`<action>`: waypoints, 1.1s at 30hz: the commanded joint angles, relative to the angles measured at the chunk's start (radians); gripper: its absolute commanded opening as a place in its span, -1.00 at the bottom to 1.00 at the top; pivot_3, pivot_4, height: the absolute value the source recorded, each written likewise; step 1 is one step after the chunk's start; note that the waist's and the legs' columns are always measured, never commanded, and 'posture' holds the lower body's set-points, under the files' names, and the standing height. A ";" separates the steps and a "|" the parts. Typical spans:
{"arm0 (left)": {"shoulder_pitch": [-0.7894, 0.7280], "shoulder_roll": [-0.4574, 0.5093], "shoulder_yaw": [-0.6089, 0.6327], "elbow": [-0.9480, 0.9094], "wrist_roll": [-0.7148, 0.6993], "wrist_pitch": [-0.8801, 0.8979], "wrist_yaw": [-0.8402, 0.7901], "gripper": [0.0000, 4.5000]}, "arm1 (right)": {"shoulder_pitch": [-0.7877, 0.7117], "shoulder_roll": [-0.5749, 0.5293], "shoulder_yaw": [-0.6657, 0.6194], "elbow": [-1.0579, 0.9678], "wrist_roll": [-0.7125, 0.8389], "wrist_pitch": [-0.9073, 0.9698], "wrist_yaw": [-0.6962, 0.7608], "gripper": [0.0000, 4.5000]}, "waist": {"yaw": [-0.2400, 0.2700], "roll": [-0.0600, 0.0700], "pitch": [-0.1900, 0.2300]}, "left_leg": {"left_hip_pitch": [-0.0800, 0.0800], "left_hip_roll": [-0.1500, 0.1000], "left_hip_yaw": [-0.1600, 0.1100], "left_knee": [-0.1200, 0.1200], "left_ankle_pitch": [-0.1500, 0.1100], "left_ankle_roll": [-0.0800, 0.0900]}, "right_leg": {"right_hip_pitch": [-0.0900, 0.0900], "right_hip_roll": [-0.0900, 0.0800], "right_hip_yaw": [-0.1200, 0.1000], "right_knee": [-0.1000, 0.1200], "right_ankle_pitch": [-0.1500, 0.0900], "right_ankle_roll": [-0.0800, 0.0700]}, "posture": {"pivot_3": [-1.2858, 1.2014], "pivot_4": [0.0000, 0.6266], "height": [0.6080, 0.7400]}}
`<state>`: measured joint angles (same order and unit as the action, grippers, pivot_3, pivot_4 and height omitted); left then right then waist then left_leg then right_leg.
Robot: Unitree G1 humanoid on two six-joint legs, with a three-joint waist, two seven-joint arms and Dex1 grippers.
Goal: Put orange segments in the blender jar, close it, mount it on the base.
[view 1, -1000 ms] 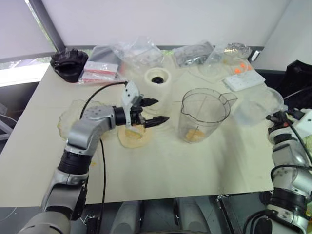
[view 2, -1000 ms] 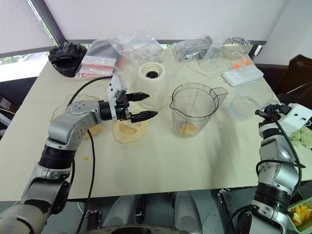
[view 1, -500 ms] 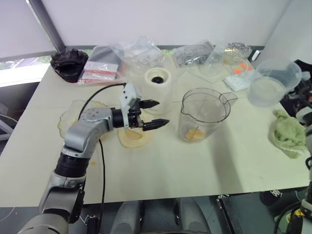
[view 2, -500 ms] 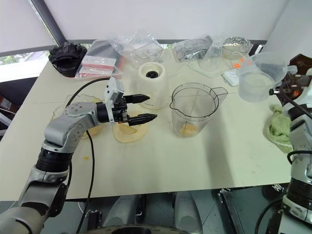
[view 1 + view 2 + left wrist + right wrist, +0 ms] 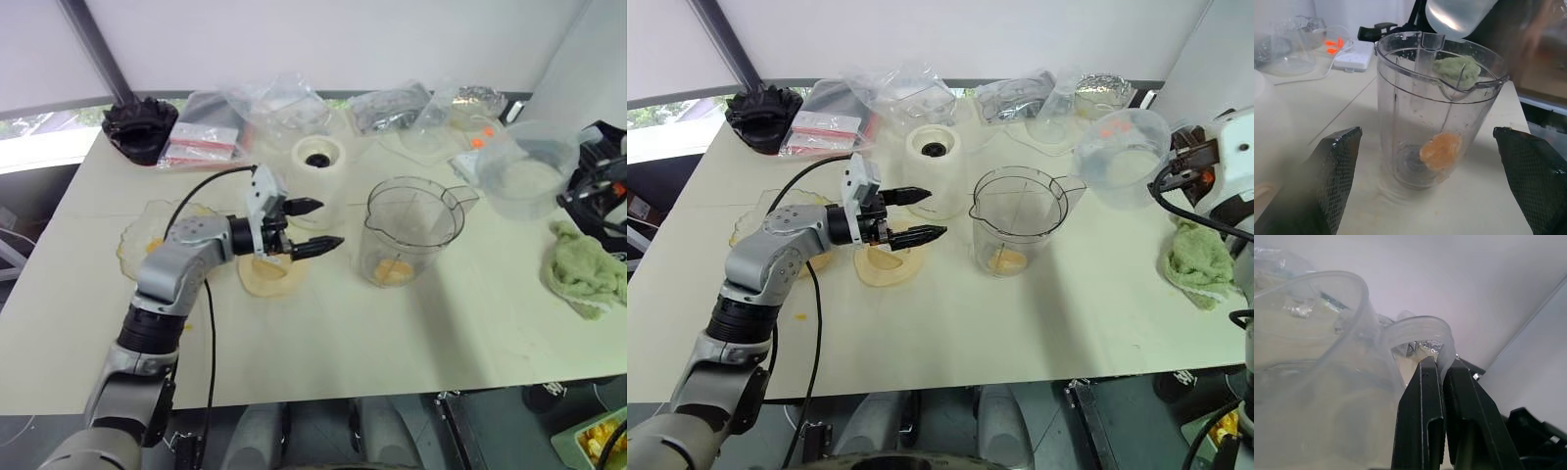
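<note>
Cream table point(image 5: 323, 333) crowded with bags, jar and base

At its middle the blender jar point(image 5: 409, 229) stands upright, an orange segment point(image 5: 1440, 150) seen at its bottom; the base point(image 5: 319, 168) sits just behind and left of it. The left gripper point(image 5: 312, 226) is held level with fingers spread wide, empty, pointed at the jar above a flat cream lid point(image 5: 270, 275). A clear tub point(image 5: 1120, 157) is pinched by its loop handle in the right gripper point(image 5: 1442, 377) above the table's right edge, near a green cloth point(image 5: 586, 280)

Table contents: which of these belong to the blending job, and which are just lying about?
Job: blender jar, orange segments inside it, base, flat cream lid, clear tub.
Lying about: black cloth, plastic bags, green rag, power strip.
</note>
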<state>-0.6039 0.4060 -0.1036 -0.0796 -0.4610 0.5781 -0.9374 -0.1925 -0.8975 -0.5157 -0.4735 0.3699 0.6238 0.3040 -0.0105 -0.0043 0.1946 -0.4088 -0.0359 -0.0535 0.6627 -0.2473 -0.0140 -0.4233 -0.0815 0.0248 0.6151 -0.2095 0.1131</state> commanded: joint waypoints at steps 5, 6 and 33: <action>-0.026 -0.009 -0.001 -0.006 0.006 -0.032 -0.002 1.00 | -0.023 -0.059 0.010 -0.062 -0.088 -0.030 0.030 -0.99 | 0.000 0.000 0.000 | 0.000 0.000 0.000 0.000 0.000 0.000 | 0.000 0.000 0.000 0.000 0.000 0.000 | 0.03 -0.52 1.00; -0.026 -0.010 -0.002 -0.005 0.007 -0.032 -0.001 1.00 | -0.025 -0.061 0.013 -0.062 -0.095 -0.032 0.034 -0.99 | 0.000 0.000 0.000 | 0.000 0.000 0.000 0.000 0.000 0.000 | 0.000 0.000 0.000 0.000 0.000 0.000 | 0.03 -0.52 1.00; -0.022 -0.022 -0.005 -0.001 0.024 -0.044 0.010 1.00 | -0.087 -0.075 0.102 -0.049 -0.240 -0.110 0.127 -0.99 | 0.000 0.000 0.000 | 0.000 0.000 0.000 0.000 0.000 0.000 | 0.000 0.000 0.000 -0.001 0.000 0.000 | 0.03 -0.52 1.00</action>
<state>-0.6057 0.3869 -0.1084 -0.0709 -0.4372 0.5554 -0.9292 -0.2463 -0.9499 -0.3920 -0.4883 0.1473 0.5514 0.4311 -0.0110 -0.0044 0.1947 -0.4091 -0.0360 -0.0535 0.6627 -0.2473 -0.0140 -0.4235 -0.0816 0.0247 0.6146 -0.2094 0.1131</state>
